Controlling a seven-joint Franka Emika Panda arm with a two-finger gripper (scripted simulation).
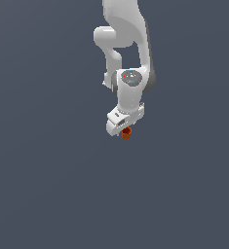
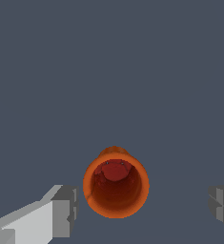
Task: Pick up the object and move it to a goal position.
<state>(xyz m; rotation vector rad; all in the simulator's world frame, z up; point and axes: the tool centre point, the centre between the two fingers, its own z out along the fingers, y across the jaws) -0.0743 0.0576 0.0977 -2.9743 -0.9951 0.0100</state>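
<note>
The object, a small orange-red cup (image 2: 116,186), stands upright with its open mouth toward the wrist camera. It lies between my two grey fingertips, close to one fingertip (image 2: 65,212) and well apart from the other (image 2: 221,205). Neither fingertip touches it. My gripper (image 2: 143,207) is open. In the exterior view the white gripper (image 1: 124,128) points down, and the cup (image 1: 126,133) shows just below it, partly hidden by the hand. No goal marker shows in either view.
Plain dark grey-blue ground (image 1: 47,185) fills both views around the cup. The white arm (image 1: 128,48) comes down from the top of the exterior view.
</note>
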